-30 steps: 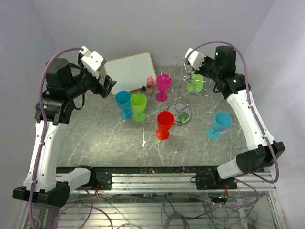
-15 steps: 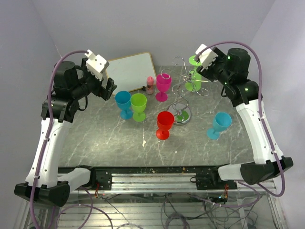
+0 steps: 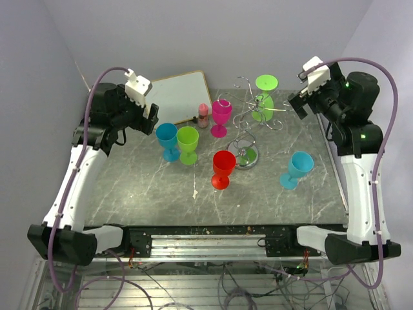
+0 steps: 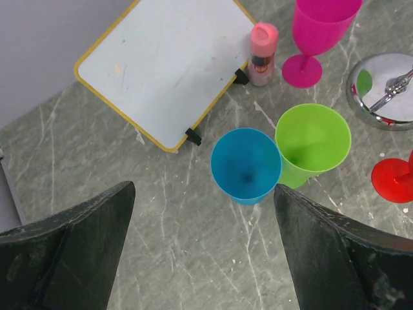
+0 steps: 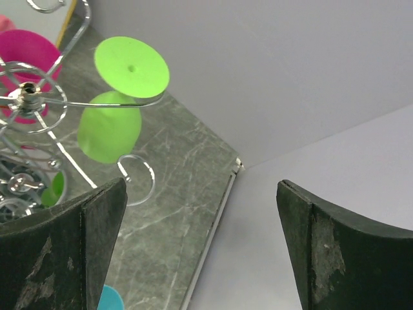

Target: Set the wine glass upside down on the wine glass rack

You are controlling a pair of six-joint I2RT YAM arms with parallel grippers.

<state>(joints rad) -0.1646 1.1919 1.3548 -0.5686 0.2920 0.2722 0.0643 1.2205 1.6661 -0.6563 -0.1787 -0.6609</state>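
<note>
Right wrist view: the right gripper (image 5: 200, 187) has its two dark fingers (image 5: 64, 245) spread wide, with nothing but table and wall between them. The hung lime glass (image 5: 108, 134) lies at about 10 o'clock from that gap, well apart from the fingertips. It hangs upside down on a wire arm of the wine glass rack (image 5: 39, 97), foot on top and bowl below, so its long axis is upright. Judging by this, one glass is already placed and the right arm is clear of it.

In the left wrist view, the left gripper (image 4: 205, 188) is equally wide and holds nothing. The blue glass (image 4: 246, 165) stands upright at about 1 o'clock, just ahead of the gap. The upright lime glass (image 4: 313, 139) touches it at 2 o'clock. Both bowls face up and look empty.

If another glass is to go up, the left arm is the nearer to these two. Either glass would need turning over before its foot could slide into a wire loop. The rack's shiny base (image 4: 384, 90) lies further out, at 2 o'clock.
</note>
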